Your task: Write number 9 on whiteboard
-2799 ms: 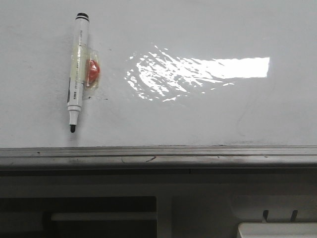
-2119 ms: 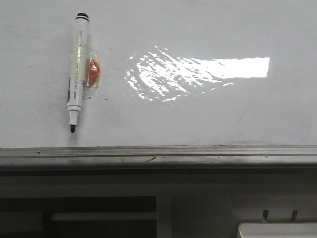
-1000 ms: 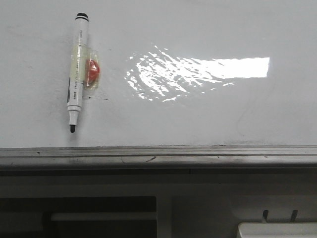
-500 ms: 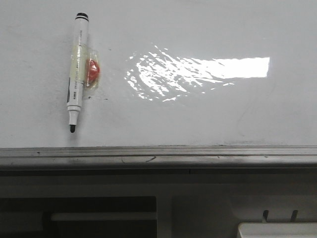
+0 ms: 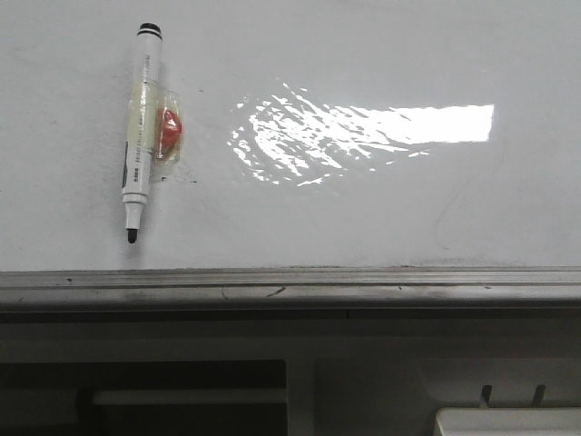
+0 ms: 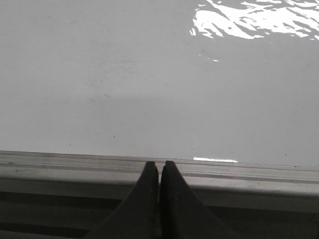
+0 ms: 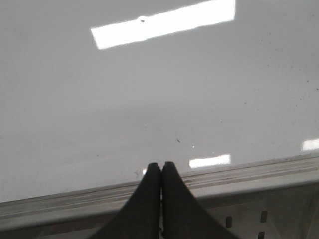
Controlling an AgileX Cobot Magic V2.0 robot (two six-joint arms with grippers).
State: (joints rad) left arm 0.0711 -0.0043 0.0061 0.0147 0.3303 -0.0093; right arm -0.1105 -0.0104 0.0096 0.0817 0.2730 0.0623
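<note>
While both tools idle, marker (image 5: 141,130) unmoved.

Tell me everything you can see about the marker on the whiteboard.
The marker has a white barrel with small dark print, a black end on top and a bare black tip pointing down. It hangs nearly upright, slightly tilted, at the whiteboard's upper left, held by clear yellowish tape over an orange-red piece. No cap shows, and no gripper touches it.

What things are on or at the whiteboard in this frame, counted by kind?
Markers: 1, the marker, taped upright, tip down
Red pieces under the tape: 1, the red piece
Boards: 1, the whiteboard, no 9 drawn yet
Pincers: 2, the left pincer and the right pincer, both shut and empty
Total: 5
</note>
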